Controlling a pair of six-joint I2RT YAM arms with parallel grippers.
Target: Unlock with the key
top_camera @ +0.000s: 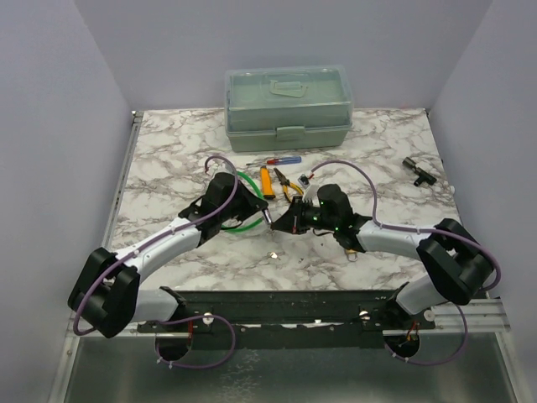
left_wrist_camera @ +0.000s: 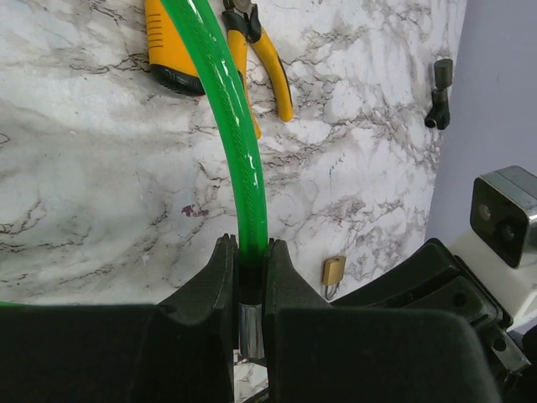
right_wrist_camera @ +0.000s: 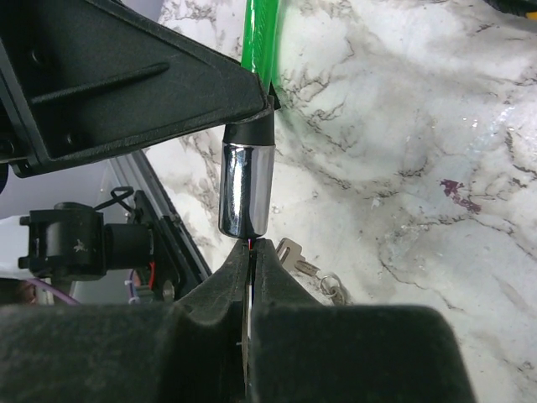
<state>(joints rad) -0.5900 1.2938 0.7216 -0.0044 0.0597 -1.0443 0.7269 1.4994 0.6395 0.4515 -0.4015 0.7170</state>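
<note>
Left jaws clamp the green cable lock (left_wrist_camera: 244,168) just above its chrome cylinder (right_wrist_camera: 245,189), whose lower end meets the right jaws, pinched nearly shut on a thin key (right_wrist_camera: 247,281).

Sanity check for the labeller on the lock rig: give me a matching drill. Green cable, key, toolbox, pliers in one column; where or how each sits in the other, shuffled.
Things
1. green cable
2. key
3. toolbox
4. pliers

Places or states
A. lid shut, at the far edge of the table
B. pinched in the right hand, just below the chrome lock barrel
C. lying loose, in neither hand
D. clamped in the left hand

Pairs: 1-D, 2-B, 3-A, 4-C
</note>
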